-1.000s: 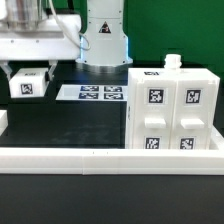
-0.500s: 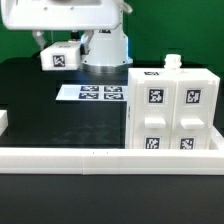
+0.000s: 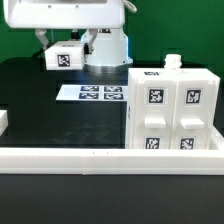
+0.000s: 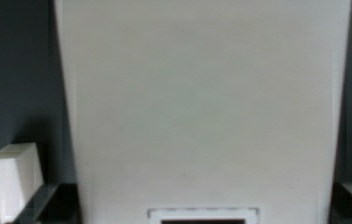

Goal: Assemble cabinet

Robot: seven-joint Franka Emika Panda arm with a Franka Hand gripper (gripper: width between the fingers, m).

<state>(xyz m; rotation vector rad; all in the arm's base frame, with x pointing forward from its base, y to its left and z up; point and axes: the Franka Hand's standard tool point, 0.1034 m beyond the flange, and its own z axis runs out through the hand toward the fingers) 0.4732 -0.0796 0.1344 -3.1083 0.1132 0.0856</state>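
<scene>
The cabinet (image 3: 172, 108) is a large white box with black-and-white tags on its front, standing at the exterior view's right behind the rail. My gripper (image 3: 62, 44) hangs above the table at the back left and is shut on a white tagged part (image 3: 63, 57), held clear of the table. In the wrist view this part (image 4: 199, 100) is a long flat white panel that fills most of the picture. It sits between my dark fingers (image 4: 41, 200), with my gripper (image 4: 198, 205) closed on its sides. A tag edge shows at its end.
The marker board (image 3: 94, 93) lies flat on the black table left of the cabinet. A long white border rail (image 3: 100, 158) runs along the front. A small white piece (image 3: 3, 121) sits at the left edge; a white piece (image 4: 13, 182) shows beside the panel.
The gripper has risen and moved toward the exterior view's right with the white tagged part, from low at the left to higher near the robot base. The last half second still shows some motion.
</scene>
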